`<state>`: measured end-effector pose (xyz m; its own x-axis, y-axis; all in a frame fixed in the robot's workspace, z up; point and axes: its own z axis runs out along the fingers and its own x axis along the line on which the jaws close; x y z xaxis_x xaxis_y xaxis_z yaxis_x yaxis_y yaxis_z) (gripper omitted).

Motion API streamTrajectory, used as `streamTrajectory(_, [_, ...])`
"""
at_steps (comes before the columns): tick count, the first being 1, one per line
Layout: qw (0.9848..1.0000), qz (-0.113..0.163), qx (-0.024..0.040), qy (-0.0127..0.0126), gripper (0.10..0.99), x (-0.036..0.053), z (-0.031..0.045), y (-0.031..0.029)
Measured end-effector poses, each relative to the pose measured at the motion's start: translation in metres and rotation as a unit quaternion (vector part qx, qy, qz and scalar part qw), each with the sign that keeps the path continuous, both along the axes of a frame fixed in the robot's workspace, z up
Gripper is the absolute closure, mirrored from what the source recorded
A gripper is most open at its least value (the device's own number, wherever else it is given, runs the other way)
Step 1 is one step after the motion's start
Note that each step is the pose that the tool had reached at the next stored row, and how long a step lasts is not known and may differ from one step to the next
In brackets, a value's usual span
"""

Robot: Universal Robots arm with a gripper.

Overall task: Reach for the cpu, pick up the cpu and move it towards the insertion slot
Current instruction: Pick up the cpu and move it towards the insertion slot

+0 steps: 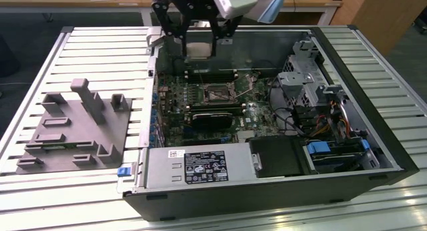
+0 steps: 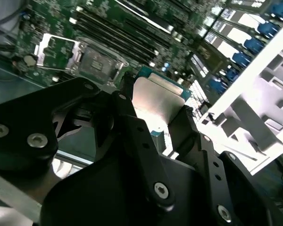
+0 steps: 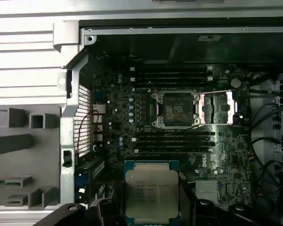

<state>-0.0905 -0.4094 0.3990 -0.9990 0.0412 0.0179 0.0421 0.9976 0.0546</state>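
Cpu (image 3: pixel 152 190) already picked up — pinched between gripper (image 2: pixel 159 112) fingers, held in air above far part of open case (image 1: pixel 373 156). Slot (image 3: pixel 175 109) seen open on board, well apart from cpu; transfer judged partly done — insertion left.

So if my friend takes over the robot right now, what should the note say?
Tool: shut on the cpu, holding it by its edges, lifted above the open computer case.
Insertion slot: on the motherboard, open, dark centre empty, hinged metal cover swung aside.
Done: cpu reached and picked up.
Left: the cpu hangs short of the slot, not yet over it.
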Motion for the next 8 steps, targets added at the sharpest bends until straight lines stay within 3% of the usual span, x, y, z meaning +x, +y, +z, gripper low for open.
streamTrajectory(8, [1.0, 0.0, 0.0, 0.0012, 0.545, 0.0344, -0.0006, 0.0003])
